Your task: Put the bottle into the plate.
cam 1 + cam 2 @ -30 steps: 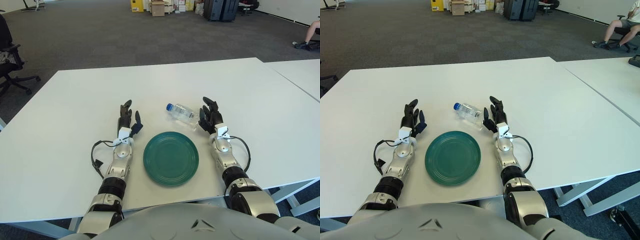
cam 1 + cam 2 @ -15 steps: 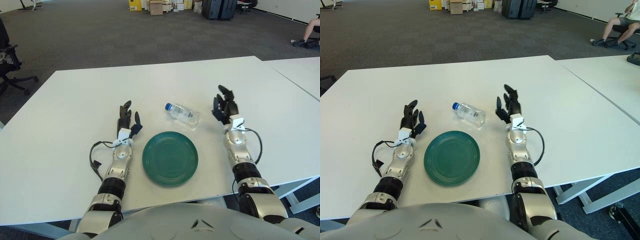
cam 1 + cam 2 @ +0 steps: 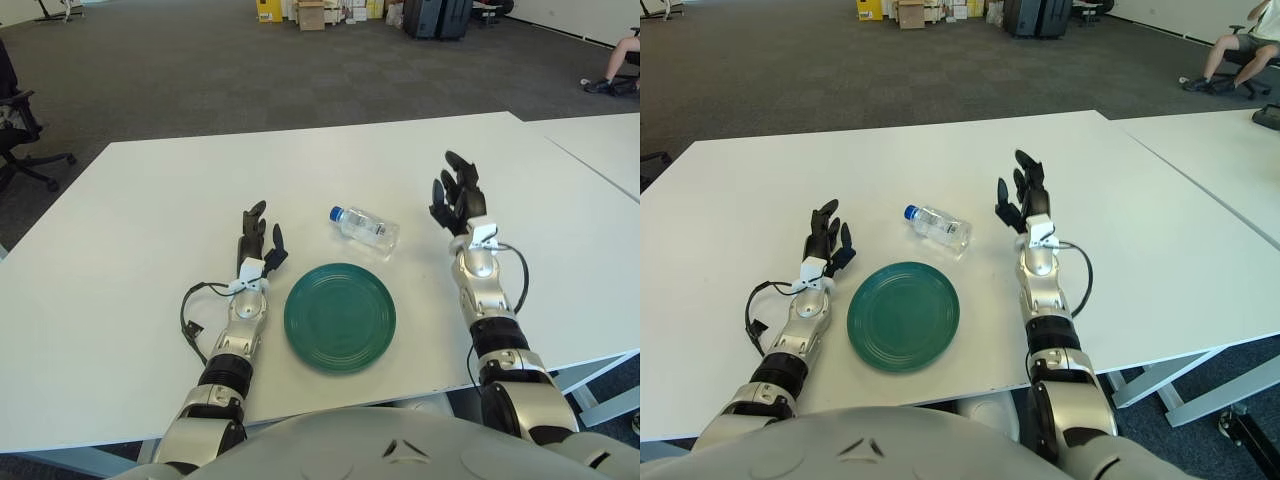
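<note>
A clear plastic bottle with a blue cap lies on its side on the white table, just behind a dark green plate. My right hand is raised to the right of the bottle, fingers spread and holding nothing, a hand's width away from it. My left hand shows to the left of the plate, fingers relaxed and empty.
A second white table stands at the right. A black office chair is at the far left, boxes and cases stand at the back of the carpeted room, and a seated person is at the far right.
My right hand has drawn away from the bottle, moving right and upward. The bottle, the plate and the left hand have stayed put.
</note>
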Robot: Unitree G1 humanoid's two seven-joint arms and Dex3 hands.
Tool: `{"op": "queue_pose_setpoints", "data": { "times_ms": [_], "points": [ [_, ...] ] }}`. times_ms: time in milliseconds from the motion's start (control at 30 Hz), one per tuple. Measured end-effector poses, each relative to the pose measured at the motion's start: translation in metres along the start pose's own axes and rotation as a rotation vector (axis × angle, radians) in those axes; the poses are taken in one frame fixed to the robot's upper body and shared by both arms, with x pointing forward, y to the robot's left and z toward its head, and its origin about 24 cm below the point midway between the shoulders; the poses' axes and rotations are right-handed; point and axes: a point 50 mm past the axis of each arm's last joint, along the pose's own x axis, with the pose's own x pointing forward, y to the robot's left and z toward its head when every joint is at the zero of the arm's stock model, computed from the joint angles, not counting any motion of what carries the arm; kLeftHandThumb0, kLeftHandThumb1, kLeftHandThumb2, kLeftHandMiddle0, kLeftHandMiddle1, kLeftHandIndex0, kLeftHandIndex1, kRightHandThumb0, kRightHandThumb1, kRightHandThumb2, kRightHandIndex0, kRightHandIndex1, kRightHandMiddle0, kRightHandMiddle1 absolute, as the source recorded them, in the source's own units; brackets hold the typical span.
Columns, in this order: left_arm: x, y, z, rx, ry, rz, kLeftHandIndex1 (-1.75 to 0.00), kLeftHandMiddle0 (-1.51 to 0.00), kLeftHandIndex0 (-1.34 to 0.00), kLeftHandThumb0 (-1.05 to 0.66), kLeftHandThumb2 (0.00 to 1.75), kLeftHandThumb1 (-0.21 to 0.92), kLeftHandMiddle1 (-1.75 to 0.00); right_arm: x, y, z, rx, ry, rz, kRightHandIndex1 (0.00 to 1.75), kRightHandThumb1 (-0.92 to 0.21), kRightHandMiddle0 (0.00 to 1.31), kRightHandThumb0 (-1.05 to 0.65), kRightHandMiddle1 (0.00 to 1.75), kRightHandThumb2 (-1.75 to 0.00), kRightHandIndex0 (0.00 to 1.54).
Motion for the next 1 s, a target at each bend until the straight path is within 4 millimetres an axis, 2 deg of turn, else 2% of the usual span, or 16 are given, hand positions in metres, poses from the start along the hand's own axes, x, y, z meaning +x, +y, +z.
{"op": "queue_pose_setpoints", "data": {
  "times_ms": [200,300,367,667,833,1000],
  "points": [
    [0.001,0.0,0.0,0.001,-0.001,-0.002,-0.72,-0.36,0.0,-0.84,0.87,0.92,-0.01,0.032,0.003,0.067,0.014,-0.242,0.005,0.0,-0.92,0.0,-0.67,0.55,-0.6,0.24],
    [0.001,-0.001,0.0,0.002,-0.004,-0.005,-0.71,-0.36,0.0,-0.84,0.88,0.92,0.0,0.04,0.008,0.09,0.016,-0.321,0.02,0.01,-0.92,0.0,-0.67,0.54,-0.54,0.22],
    [0.001,-0.001,0.0,0.002,-0.005,-0.004,-0.71,-0.36,0.0,-0.84,0.88,0.92,0.0,0.043,0.013,0.098,0.011,-0.346,0.033,0.01,-0.92,0.0,-0.68,0.53,-0.53,0.22],
    [0.002,-0.003,0.0,0.002,-0.005,-0.008,-0.71,-0.37,0.0,-0.84,0.89,0.92,-0.01,0.036,0.051,0.096,-0.045,-0.31,0.214,0.0,-0.92,0.0,-0.76,0.42,-0.44,0.22],
    [0.003,-0.005,0.002,0.0,-0.01,-0.014,-0.71,-0.38,0.0,-0.84,0.88,0.92,-0.01,0.036,0.049,0.086,-0.199,-0.304,0.3,0.0,-0.92,0.0,-0.88,0.35,-0.41,0.2],
    [0.004,-0.001,0.0,0.007,-0.004,-0.001,-0.72,-0.38,0.0,-0.84,0.88,0.92,-0.01,0.037,0.041,0.07,-0.359,-0.251,0.387,0.0,-0.92,0.0,-1.0,0.23,-0.4,0.11]
  ]
}}
